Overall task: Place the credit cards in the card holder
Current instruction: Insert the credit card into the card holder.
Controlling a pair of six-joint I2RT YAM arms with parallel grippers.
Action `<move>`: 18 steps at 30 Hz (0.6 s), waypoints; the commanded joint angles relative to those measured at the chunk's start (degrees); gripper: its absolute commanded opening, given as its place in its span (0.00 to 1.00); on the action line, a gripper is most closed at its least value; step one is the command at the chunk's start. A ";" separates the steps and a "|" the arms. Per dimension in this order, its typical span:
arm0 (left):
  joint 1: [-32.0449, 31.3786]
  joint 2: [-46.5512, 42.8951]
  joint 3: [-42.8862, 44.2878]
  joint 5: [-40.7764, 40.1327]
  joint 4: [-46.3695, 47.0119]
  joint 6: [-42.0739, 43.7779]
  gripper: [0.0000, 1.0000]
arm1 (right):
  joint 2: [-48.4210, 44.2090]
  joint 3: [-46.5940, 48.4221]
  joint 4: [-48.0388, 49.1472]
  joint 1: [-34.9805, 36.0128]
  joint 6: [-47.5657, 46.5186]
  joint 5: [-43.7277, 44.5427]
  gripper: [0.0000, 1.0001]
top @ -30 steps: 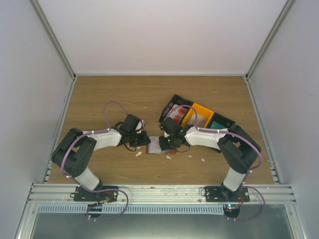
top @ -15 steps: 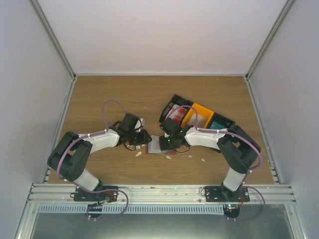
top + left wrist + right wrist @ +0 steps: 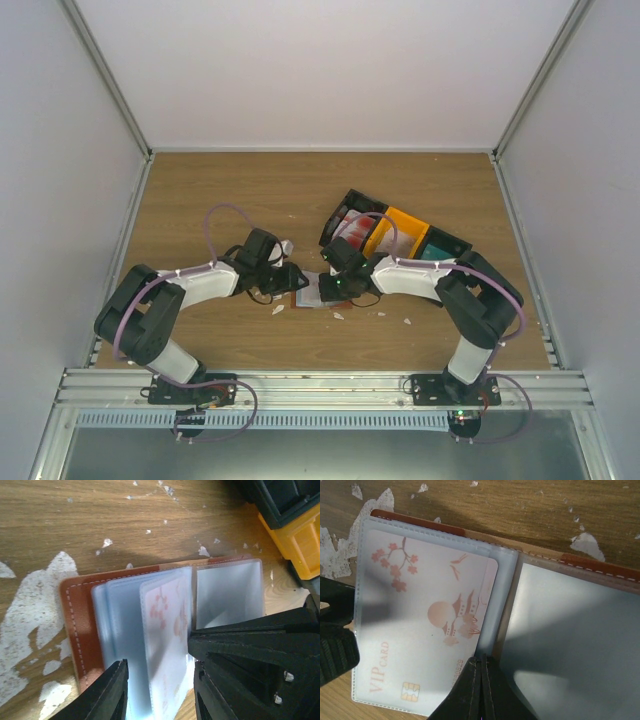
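Note:
The card holder (image 3: 590,562), a reddish-brown wallet with pale blue-grey sleeves, lies open on the table (image 3: 318,293). A pale pinkish-white credit card (image 3: 420,625) marked VIP CARD sits inside a clear sleeve on its left half. My left gripper (image 3: 157,690) is open, and that raised sleeve page (image 3: 167,625) stands between its jaws. My right gripper (image 3: 481,662) is shut, its tip resting at the wallet's middle fold. In the top view the left gripper (image 3: 292,277) and right gripper (image 3: 336,288) meet over the wallet. A red-and-white card (image 3: 352,228) and a teal card (image 3: 437,246) lie in the bins.
A row of bins stands just behind the right gripper: black (image 3: 343,208), orange (image 3: 402,232), black (image 3: 452,243). The orange bin's corner (image 3: 295,535) is close to the wallet. Small white scraps (image 3: 278,309) lie on the wood near the wallet.
The left arm's elbow has swung down and to the left, while its gripper has stayed at the wallet's left side. The right arm has hardly moved.

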 commanded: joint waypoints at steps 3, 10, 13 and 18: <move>0.20 0.15 -1.66 4.93 6.06 -1.02 0.37 | 1.40 -2.08 -0.88 0.63 0.98 1.18 0.01; 0.16 1.88 -1.95 7.31 8.91 -1.07 0.32 | 1.24 -2.22 -0.45 0.53 1.00 1.03 0.01; 0.17 2.27 -1.99 8.96 9.72 -0.99 0.31 | 0.97 -2.42 0.05 0.44 1.03 0.76 0.01; 0.16 3.20 -1.88 11.02 10.69 -1.04 0.23 | -0.78 -3.39 1.83 0.35 1.46 0.68 0.01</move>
